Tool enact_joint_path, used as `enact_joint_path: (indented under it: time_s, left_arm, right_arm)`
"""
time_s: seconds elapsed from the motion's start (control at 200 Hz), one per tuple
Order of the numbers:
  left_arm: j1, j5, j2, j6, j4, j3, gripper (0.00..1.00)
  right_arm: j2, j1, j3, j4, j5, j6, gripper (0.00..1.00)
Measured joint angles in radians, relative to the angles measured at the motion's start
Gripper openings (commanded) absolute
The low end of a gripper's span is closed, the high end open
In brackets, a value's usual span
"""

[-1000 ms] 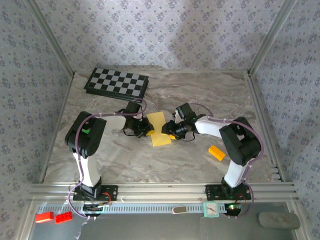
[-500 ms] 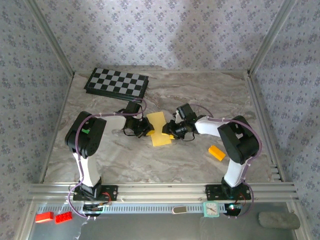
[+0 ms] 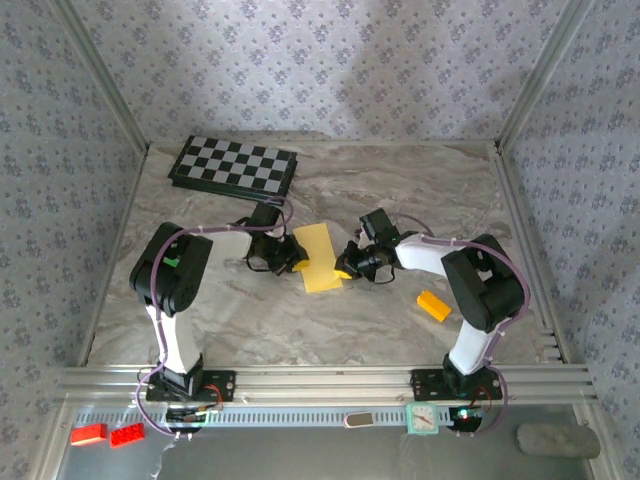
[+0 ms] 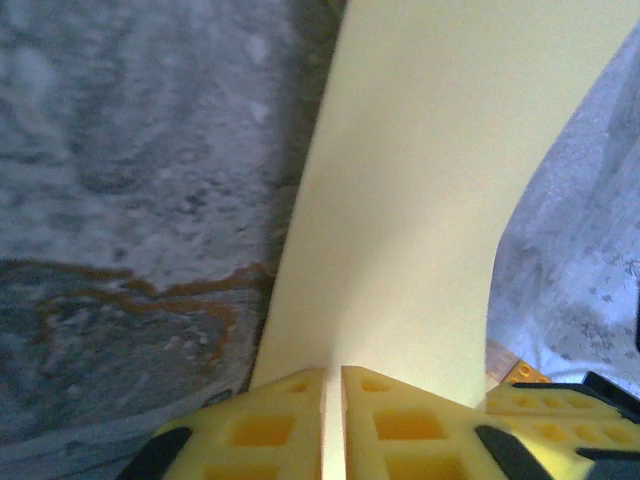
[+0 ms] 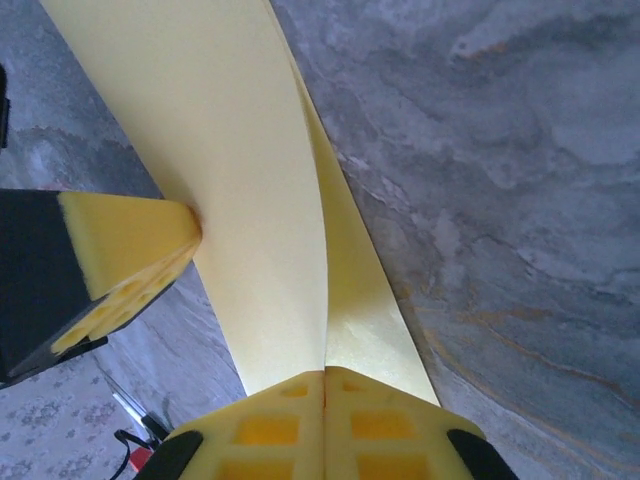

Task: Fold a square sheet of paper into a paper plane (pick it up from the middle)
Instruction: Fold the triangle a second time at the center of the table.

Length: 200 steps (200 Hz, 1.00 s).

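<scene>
The square sheet of paper (image 3: pixel 318 258), plain yellow, is folded double into a long strip and lies between both grippers in the middle of the table. My left gripper (image 3: pixel 291 259) is slightly open at its left edge; in the left wrist view the yellow pads (image 4: pixel 270 420) have a narrow gap, with the paper (image 4: pixel 430 200) showing through it. My right gripper (image 3: pixel 349 268) is shut on its right edge. In the right wrist view the pads (image 5: pixel 390 425) meet on the fold of the paper (image 5: pixel 230 150), and the left gripper's pad (image 5: pixel 120 260) touches the sheet's other side.
A black-and-white checkerboard (image 3: pixel 234 165) lies at the back left of the marble table (image 3: pixel 400 190). A small orange-yellow block (image 3: pixel 434 305) rests in front of the right arm's forearm. Metal rails run along the table's sides and front.
The right gripper has shut on the paper's right edge and moved slightly right. The paper now lies as one straighter strip. The left gripper has stayed in place, slightly open.
</scene>
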Motion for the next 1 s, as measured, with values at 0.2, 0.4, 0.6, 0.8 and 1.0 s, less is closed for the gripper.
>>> enact_joint_path:
  time_s: [0.2,0.4,0.6,0.8,1.0]
  left_arm:
    - [0.006,0.001,-0.001,0.068,-0.077,0.073,0.24]
    - [0.024,0.001,0.002,0.094,-0.075,0.097,0.2]
    - [0.029,0.001,0.055,0.093,-0.074,0.098,0.14]
    - [0.034,0.001,0.06,0.094,-0.073,0.098,0.12]
    - [0.034,0.001,0.061,0.094,-0.072,0.096,0.11]
  right_arm:
    - [-0.005,-0.002,0.022,-0.083,0.0,-0.007,0.0]
    - [-0.011,-0.005,0.042,-0.156,0.001,-0.021,0.0]
    - [-0.014,-0.005,0.072,-0.182,0.0,-0.028,0.0]
    - [-0.005,0.01,0.125,-0.167,-0.005,-0.023,0.0]
    - [0.055,0.045,0.191,-0.139,-0.006,-0.008,0.0]
